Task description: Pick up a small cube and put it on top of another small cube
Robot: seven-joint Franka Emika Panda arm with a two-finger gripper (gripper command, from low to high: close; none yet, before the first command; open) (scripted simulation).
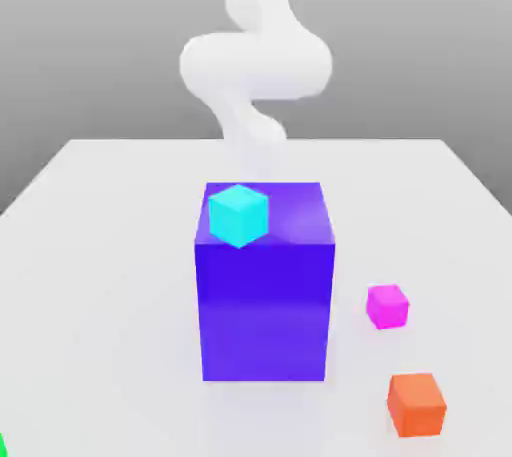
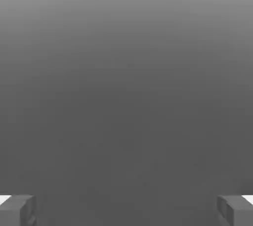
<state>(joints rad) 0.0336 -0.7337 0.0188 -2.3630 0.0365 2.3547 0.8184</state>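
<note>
Cubes of several colours lie about a pale table (image 1: 110, 275), with a large blue-violet block (image 1: 265, 310) standing among them near the middle of the exterior view. The small magenta cube (image 1: 387, 307) sits on the tabletop to the block's right in the exterior view, apart from it, one of its edges turned toward the viewer. Nearer the viewer, and a little farther toward the exterior view's right, the orange cube (image 1: 416, 405) rests on the table; it looks somewhat larger than the magenta one, and the two do not touch. The cyan cube (image 1: 239, 216) appears against the block's top, toward the exterior view's left, a corner of it reaching the block's near upper edge — whether it rests there or hangs above cannot be told. A sliver of something green (image 1: 3, 446) comes in at the lower left corner of the exterior view, too little of it to name its shape. Behind the block rises the white arm (image 1: 256, 65), its lower part fading into the pale tabletop. In the hand view the gripper (image 2: 127, 211) has its jaws spread wide, one fingertip (image 2: 19, 210) well apart from the other — nothing is held between them, and plain grey lies beyond.
</note>
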